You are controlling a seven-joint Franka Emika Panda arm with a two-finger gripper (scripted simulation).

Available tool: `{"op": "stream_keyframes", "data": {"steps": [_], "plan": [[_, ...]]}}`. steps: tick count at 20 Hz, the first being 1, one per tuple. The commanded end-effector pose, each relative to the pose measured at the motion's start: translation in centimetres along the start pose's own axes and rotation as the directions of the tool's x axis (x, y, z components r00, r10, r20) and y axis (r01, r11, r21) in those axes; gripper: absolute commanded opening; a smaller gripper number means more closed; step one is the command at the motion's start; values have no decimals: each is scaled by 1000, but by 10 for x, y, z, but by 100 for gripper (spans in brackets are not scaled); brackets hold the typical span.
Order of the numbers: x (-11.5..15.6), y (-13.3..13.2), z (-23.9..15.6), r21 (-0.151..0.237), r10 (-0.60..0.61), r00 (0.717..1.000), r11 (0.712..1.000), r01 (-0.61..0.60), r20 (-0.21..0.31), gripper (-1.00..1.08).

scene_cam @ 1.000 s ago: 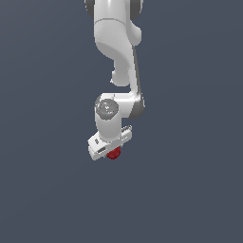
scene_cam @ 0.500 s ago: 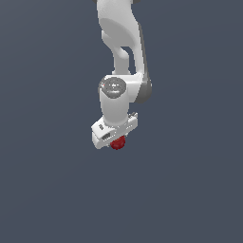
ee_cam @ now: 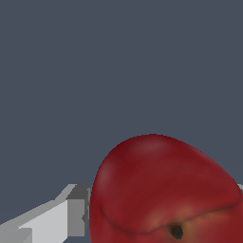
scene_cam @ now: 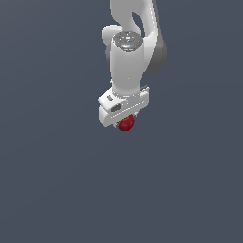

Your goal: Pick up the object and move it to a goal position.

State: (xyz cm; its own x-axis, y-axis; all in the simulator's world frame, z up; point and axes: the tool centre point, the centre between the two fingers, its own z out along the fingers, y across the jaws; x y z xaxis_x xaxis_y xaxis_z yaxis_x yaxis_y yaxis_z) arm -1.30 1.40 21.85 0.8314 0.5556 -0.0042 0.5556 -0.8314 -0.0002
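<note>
We are seeing nothing else around the object point(scene_cam: 125, 124): only the white arm point(scene_cam: 129, 66) is standing in the scene, and nothing is blocking the space on either side of it. The dark red, slightly bumpy fruit is sitting right under the claw point(scene_cam: 125, 119), narrower than the white claw body above it. In the wrist view the object point(ee_cam: 163, 192) is filling the near part of the picture, with one grey-white finger point(ee_cam: 52, 219) pressing against its side, so we are reading the claw as clamped on the object, though the second finger is barely showing at the picture's edge.

Compared with half a second ago, the arm is appearing straighter and more upright, the claw and fruit are sitting slightly higher and a little further toward the exterior view's right, and the fruit is staying in the grip.

The surroundings are showing as one flat, uniform dark blue-grey field; we cannot tell where the table ends or whether the fruit is clear of it.
</note>
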Motion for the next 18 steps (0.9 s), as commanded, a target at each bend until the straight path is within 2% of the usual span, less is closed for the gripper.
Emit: {"op": "stream_keyframes", "data": {"steps": [1,18], "plan": [[-3,-13,-29,-2,0,1000,1000,0,-2,-100],[-17,-100,-210,-1,-1,1000,1000,1,-3,-100]]}}
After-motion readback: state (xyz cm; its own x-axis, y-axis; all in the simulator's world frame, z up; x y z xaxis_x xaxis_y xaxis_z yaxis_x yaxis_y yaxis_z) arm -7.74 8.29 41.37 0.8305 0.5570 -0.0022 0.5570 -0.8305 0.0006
